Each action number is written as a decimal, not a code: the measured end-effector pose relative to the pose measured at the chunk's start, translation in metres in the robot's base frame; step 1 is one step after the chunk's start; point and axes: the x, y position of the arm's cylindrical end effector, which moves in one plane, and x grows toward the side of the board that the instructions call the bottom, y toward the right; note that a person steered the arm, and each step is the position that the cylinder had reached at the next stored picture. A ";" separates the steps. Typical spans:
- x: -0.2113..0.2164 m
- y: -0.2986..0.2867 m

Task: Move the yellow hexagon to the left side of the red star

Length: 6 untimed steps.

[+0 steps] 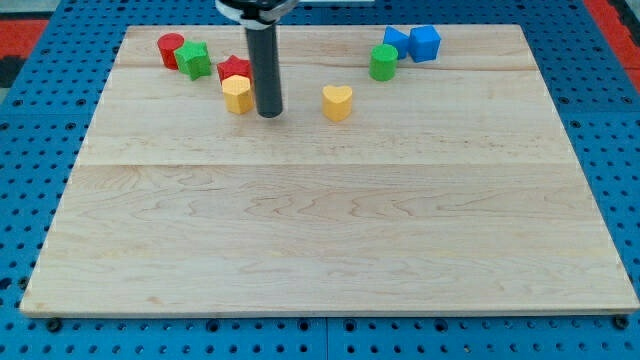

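The yellow hexagon (pixel 238 94) lies on the wooden board near the view's top left, touching the lower edge of the red star (pixel 234 69) just above it. My tip (pixel 269 113) rests on the board right beside the hexagon, on its right side. The dark rod rises from there and hides the star's right edge.
A red cylinder (pixel 170 48) and a green star (pixel 194 59) sit left of the red star. A yellow heart (pixel 338 101) lies right of my tip. A green cylinder (pixel 383 62), a blue block (pixel 396 41) and a blue cube (pixel 425 43) stand at the top right. The board's top edge (pixel 320 27) is close.
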 end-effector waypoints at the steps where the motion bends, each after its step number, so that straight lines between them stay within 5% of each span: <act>1: -0.004 -0.016; 6: -0.057 -0.069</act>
